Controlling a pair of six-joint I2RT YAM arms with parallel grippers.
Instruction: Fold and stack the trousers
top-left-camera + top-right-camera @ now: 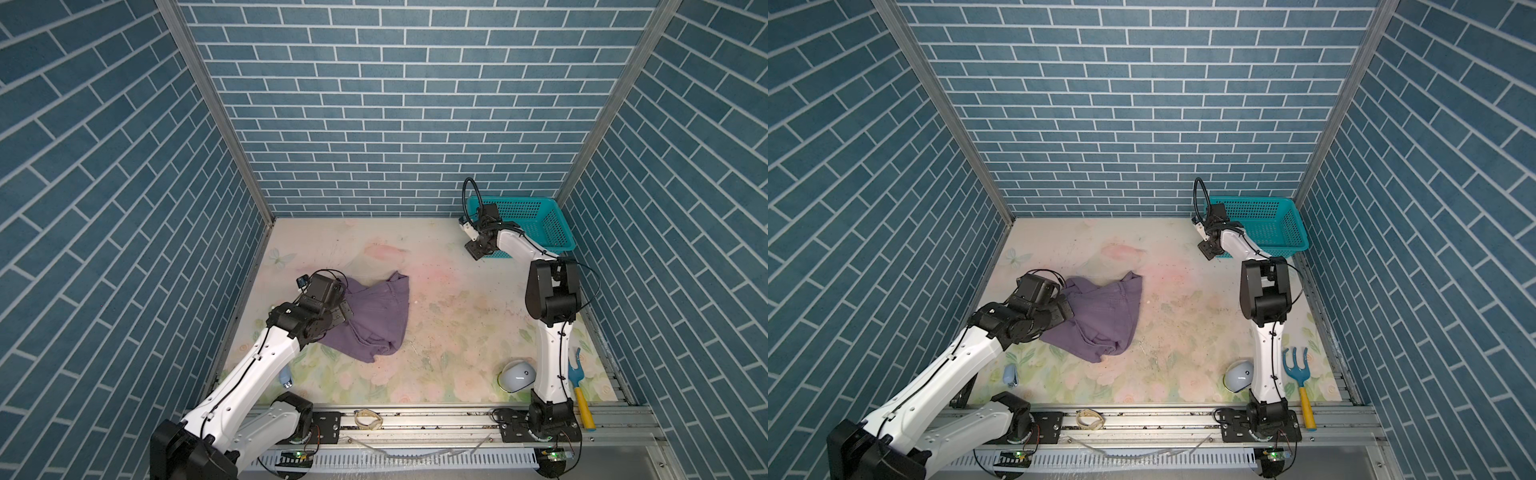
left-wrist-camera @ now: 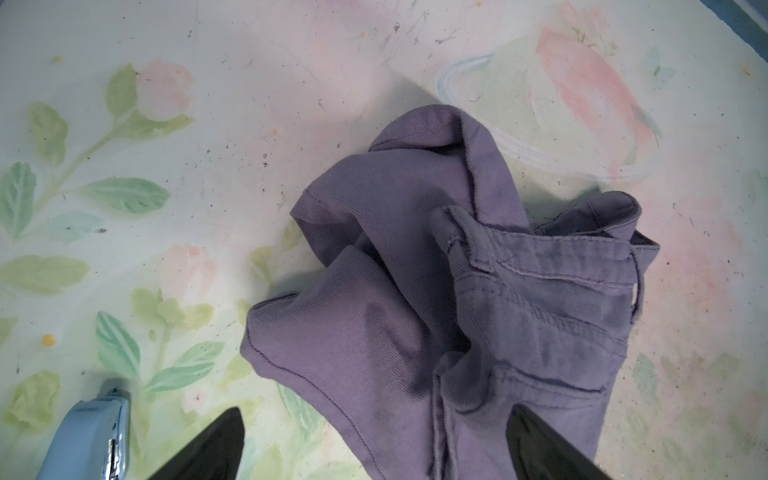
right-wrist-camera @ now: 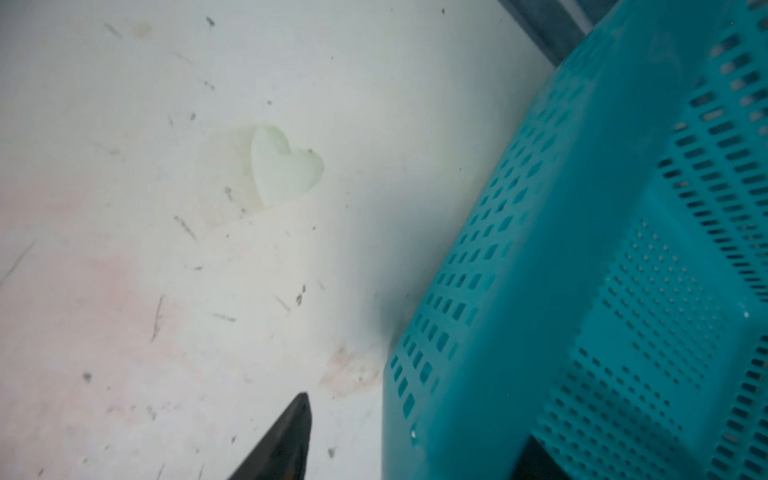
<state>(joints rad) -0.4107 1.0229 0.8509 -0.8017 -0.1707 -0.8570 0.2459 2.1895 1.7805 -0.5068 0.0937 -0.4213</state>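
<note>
Trousers (image 1: 370, 316) (image 1: 1104, 316) (image 2: 457, 291) of dusty purple lie in a crumpled, unfolded heap on the left part of the floral worktop (image 1: 457, 311), well apart from the teal basket (image 1: 536, 216) (image 3: 582, 249) in the far right corner. The left pincer (image 1: 343, 316) (image 2: 376, 411) hangs just over their left edge, spread wide and gripping nothing, with one finger (image 2: 548, 449) above the cloth and the other above bare worktop. The right pincer (image 1: 478, 249) (image 3: 415, 417) is at the basket's near-left corner with its jaws apart astride the wall, the outer finger (image 3: 286, 440) clear of the plastic, clamping nothing.
</note>
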